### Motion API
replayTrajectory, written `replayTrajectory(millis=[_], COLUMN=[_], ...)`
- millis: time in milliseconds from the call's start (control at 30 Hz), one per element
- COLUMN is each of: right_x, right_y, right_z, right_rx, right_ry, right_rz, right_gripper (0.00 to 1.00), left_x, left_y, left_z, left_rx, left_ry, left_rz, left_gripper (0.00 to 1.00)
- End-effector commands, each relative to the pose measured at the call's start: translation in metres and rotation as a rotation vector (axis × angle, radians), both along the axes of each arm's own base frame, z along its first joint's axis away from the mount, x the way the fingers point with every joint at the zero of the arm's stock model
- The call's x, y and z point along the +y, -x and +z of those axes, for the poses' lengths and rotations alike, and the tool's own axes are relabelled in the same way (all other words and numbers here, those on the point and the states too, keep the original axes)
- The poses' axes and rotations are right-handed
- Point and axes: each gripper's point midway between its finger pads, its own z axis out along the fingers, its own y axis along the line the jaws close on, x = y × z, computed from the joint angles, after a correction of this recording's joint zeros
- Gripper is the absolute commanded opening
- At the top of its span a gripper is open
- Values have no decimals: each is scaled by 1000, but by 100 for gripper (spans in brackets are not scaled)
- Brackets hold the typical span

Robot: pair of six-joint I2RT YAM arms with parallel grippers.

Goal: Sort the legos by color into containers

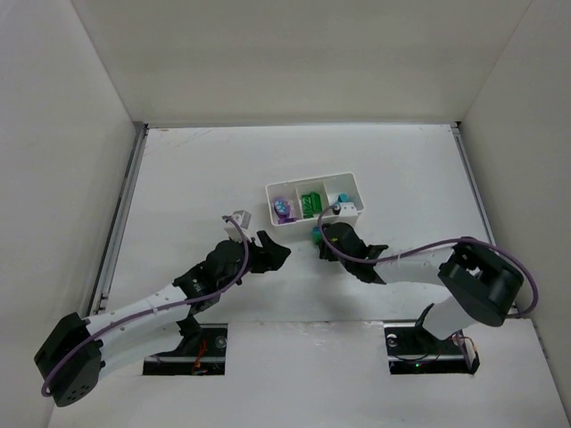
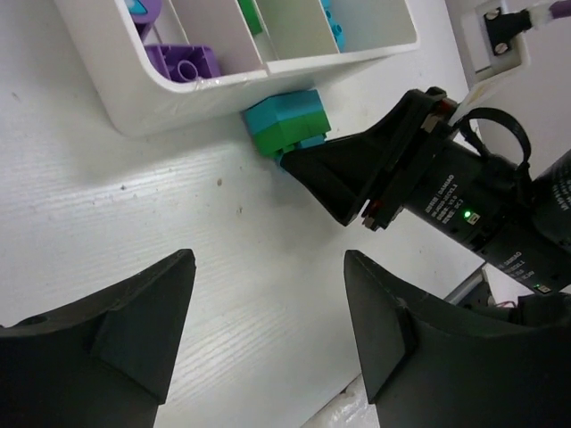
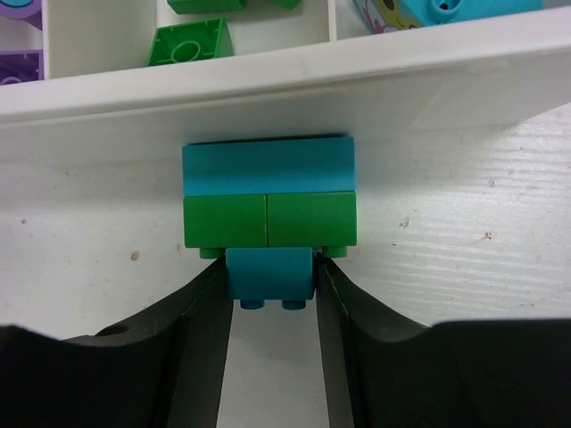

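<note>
A joined stack of legos lies on the table against the near wall of the white tray [image 3: 428,80]: a wide teal brick [image 3: 268,167], two green bricks [image 3: 269,220] and a small teal brick [image 3: 269,272]. My right gripper [image 3: 269,278] is shut on the small teal brick, one finger on each side. In the top view the stack [image 1: 316,234] sits just below the tray [image 1: 308,181], with the right gripper [image 1: 323,241] on it. My left gripper [image 2: 269,267] is open and empty above bare table, left of the stack [image 2: 287,120].
The tray's left compartment holds purple bricks [image 1: 283,208], the middle one green bricks [image 1: 310,202], the right one a teal piece [image 1: 342,198]. White walls enclose the table on three sides. The two grippers are close together in front of the tray.
</note>
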Motion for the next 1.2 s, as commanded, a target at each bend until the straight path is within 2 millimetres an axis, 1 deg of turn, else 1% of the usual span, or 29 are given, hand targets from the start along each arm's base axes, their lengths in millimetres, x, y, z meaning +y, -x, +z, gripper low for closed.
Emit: replayTrajectory(millis=[0, 167, 267, 333, 400, 500, 567, 667, 767, 967, 1033, 1167], right_x=[12, 20, 36, 46, 51, 63, 73, 82, 89, 93, 94, 96], right_y=[8, 39, 53, 60, 62, 70, 75, 79, 83, 86, 88, 88], right_z=[28, 51, 66, 71, 73, 79, 82, 87, 90, 95, 96, 94], right_rx=[-65, -107, -110, -105, -108, -102, -97, -94, -101, -110, -109, -107], right_ry=[-65, -112, -181, -199, -198, -225, -248, -267, -272, -287, -299, -297], right_rz=[34, 133, 216, 260, 285, 329, 370, 395, 415, 421, 425, 428], right_gripper=[41, 41, 41, 41, 41, 41, 41, 41, 41, 41, 41, 41], left_x=[-9, -22, -27, -30, -31, -28, -26, -25, -26, -24, -26, -35], left_y=[5, 9, 11, 13, 14, 13, 11, 7, 5, -2, -4, -5], left_z=[9, 20, 25, 28, 29, 27, 26, 25, 17, 2, 2, 5], left_rx=[35, 52, 56, 55, 49, 45, 37, 32, 43, 58, 60, 59], left_ry=[95, 206, 247, 271, 283, 289, 295, 305, 289, 247, 247, 262], left_rz=[-21, -51, -67, -73, -74, -55, -36, -15, -7, 33, 36, 16], left_gripper=[67, 70, 70, 70, 70, 70, 70, 70, 68, 67, 67, 67])
